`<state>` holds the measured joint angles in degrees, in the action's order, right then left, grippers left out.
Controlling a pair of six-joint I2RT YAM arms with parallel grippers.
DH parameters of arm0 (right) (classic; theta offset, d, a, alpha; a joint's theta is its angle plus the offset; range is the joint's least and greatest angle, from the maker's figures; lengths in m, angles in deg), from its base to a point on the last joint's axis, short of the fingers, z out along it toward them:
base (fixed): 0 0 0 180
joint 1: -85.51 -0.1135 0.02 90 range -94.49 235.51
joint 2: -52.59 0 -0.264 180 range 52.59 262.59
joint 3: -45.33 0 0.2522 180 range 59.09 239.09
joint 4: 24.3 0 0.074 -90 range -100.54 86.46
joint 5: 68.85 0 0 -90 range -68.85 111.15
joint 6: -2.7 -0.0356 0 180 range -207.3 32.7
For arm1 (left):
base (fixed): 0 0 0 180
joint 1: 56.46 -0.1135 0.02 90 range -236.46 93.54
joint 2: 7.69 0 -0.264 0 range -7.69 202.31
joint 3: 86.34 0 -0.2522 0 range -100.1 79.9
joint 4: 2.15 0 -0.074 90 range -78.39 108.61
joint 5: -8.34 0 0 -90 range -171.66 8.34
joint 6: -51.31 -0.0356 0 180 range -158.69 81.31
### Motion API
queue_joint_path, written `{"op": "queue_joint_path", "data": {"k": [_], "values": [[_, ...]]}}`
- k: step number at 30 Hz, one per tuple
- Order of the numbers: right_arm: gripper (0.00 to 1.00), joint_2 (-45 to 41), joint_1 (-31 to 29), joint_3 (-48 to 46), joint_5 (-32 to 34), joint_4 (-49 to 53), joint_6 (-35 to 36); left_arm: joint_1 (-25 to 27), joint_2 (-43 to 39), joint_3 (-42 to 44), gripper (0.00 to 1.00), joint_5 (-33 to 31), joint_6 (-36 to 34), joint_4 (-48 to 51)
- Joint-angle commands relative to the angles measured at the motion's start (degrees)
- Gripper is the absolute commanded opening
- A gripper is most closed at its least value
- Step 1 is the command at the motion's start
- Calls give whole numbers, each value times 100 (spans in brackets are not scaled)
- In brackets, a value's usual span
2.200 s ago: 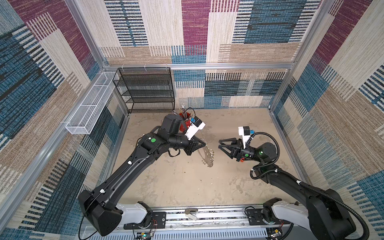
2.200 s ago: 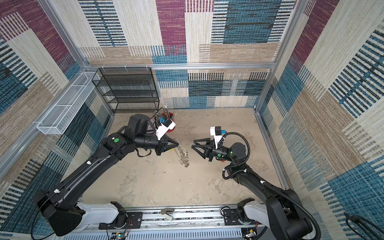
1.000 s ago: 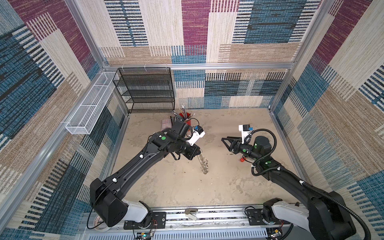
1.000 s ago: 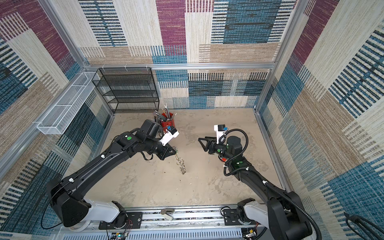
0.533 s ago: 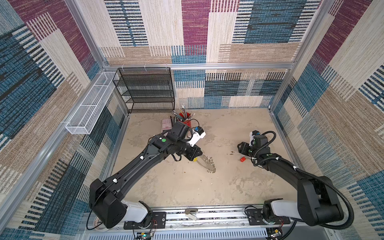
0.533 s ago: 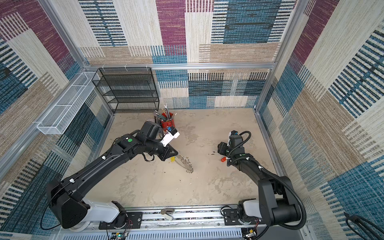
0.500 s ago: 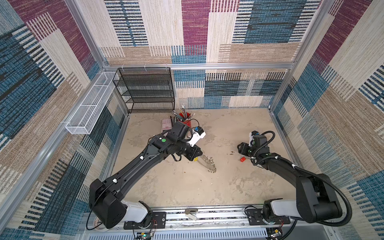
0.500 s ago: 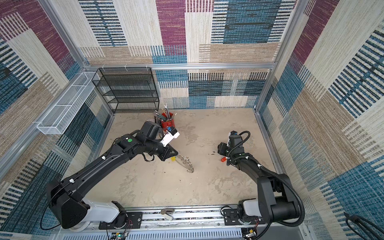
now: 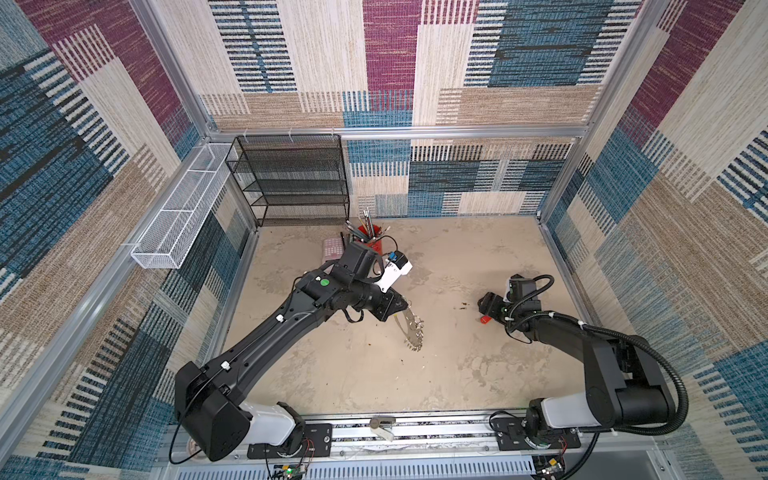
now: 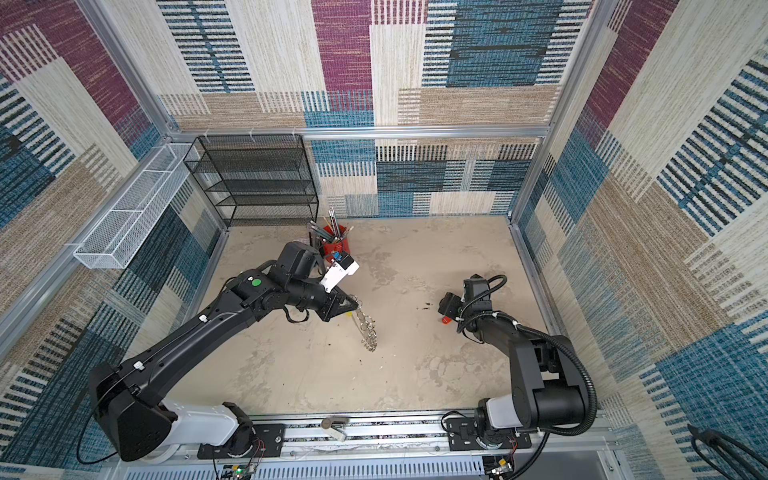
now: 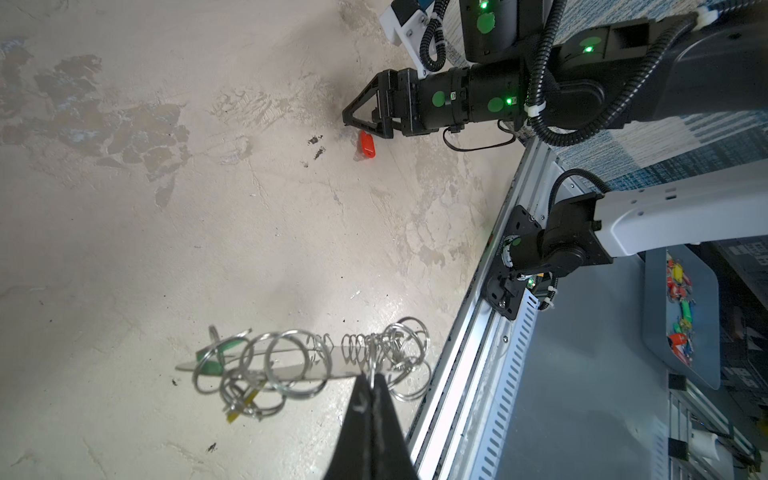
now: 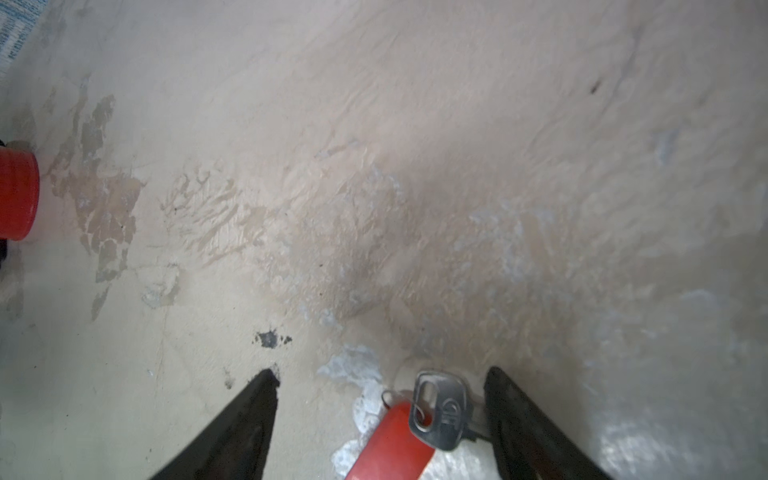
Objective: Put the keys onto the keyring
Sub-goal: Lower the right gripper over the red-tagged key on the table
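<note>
**Red-tagged key between the parted right jaws; keyring pinched in the left, well off to the side**

Low over the beige floor (image 12: 415,166): the right gripper (image 12: 380,374), jaws standing wide apart, nothing clamped. Directly between the two black fingers (image 12: 249,415), lying flat on the floor: the red-tagged key (image 12: 438,411). Silver head toward the fingertips, close beside one finger and well clear of the other. Red tag (image 12: 390,444) slanting back under the palm. Long axis of key and tag roughly along the fingers rather than across them, so probably to be met on the narrow sides when the jaws close. In both top views, the same pincer sitting right over the red spot of the tag.

Further out, well apart across the middle of the floor: the left gripper (image 11: 370,376), jaws pressed together on the grey band of the keyring (image 11: 286,370). Band apparently lifted off the floor, stretching sideways from the fingertips. Split rings (image 11: 407,332) crowded along the edge, a green tag (image 11: 220,353) among them.

By far nearer the key: the right arm. Likely next: closing, lifting, then carrying across toward the rings.
</note>
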<state>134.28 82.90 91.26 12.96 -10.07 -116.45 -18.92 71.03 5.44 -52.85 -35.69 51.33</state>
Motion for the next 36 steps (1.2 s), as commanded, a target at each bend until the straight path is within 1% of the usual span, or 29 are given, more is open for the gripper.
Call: {"op": "queue_joint_path", "data": {"k": [1,5,12,15,20,28,33,36], "values": [[86,54,33,-47,-192,-192,-193,3,-45,17,0,131,42,-167],[86,12,59,-117,-286,-166,-300,-1,-55,20,0,141,47,-176],[86,-366,59,-433,-766,-98,-643,-1,-64,11,0,184,44,-186],[83,-530,50,-612,-962,-152,-784,-1,-72,17,0,226,53,-202],[82,-761,42,-857,-1102,-192,-934,-1,-104,22,0,229,55,-203],[79,-697,-89,-932,-1515,-591,-938,-1,-130,22,0,265,53,-216],[78,-1032,-94,-682,-455,55,-656,-1,-156,28,0,256,31,-215],[78,-1043,-82,-394,-127,249,-278,-1,-147,32,0,280,16,-212]]}}
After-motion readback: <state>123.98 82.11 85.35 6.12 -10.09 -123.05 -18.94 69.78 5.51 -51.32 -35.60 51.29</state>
